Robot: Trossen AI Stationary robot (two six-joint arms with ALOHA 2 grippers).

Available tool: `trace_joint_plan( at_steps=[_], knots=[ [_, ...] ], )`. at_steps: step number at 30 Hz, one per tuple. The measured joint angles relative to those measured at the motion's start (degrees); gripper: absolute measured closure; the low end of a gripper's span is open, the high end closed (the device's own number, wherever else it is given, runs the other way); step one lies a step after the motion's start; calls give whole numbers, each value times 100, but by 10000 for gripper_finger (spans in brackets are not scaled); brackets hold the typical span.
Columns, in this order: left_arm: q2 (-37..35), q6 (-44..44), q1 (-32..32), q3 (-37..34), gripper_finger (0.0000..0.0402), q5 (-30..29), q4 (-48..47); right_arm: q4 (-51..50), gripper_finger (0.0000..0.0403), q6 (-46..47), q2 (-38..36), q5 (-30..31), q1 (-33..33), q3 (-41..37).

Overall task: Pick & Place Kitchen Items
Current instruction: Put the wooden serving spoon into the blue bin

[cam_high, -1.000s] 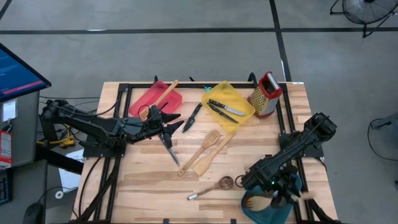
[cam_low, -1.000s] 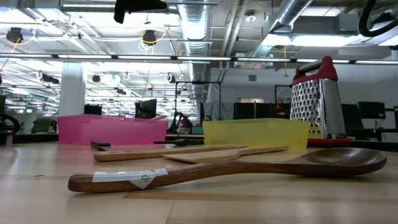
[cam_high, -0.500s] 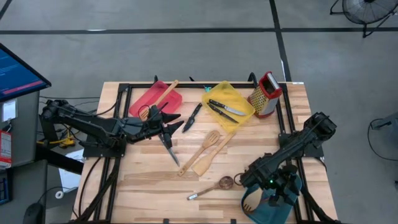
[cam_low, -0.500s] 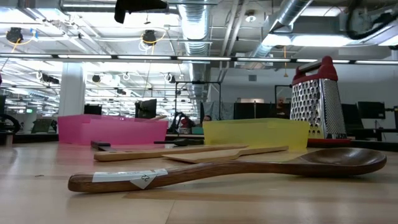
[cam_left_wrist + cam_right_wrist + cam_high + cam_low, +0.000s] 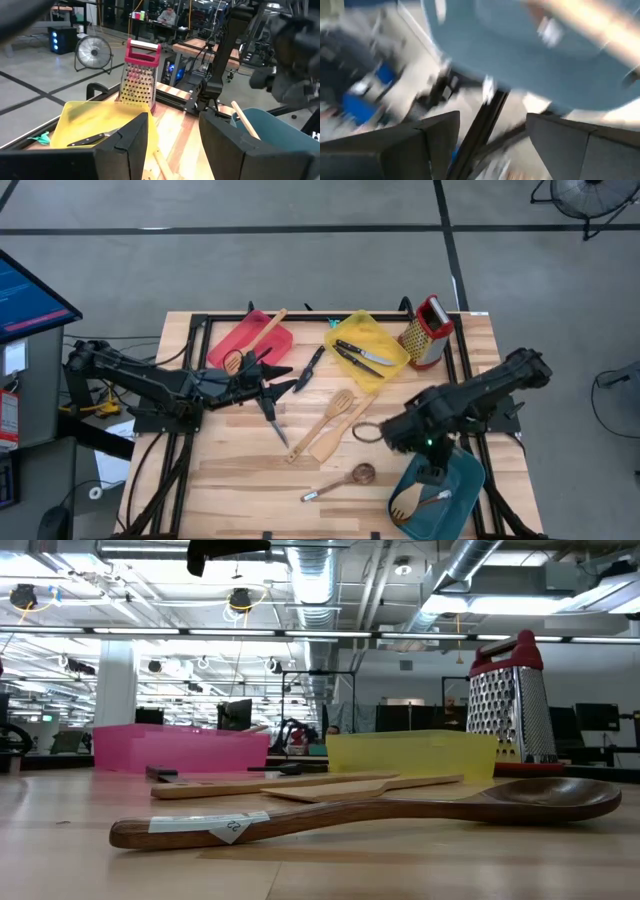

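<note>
- Hovering my right claw above the teal tray, fingers spread, nothing between them.
- Wooden fork lies inside that tray.
- Left claw hangs over the desk beside the red tray, fingers parted, empty.
- Two knives in the yellow tray; wooden spoon on the desk near the teal tray.
</note>
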Motion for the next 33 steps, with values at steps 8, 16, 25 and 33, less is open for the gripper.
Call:
trace_joint_plan(
  at_steps=[8, 16, 25, 33],
  knots=[
    [0, 1, 2, 0, 242, 113, -52, 1683, 163, -841, -345, 3496, -800, 254],
    [-2, -11, -32, 0, 229, 518, -483, 3256, 163, -2859, 151, 4307, -1371, 256],
    [-112, 0, -142, 0, 219, 544, -983, 3281, 163, -3019, 1289, 3691, -1190, 257],
    [-366, 157, -149, 9, 217, 440, -1229, 3591, 163, -3074, 2334, 3630, -656, 252]
  ],
)
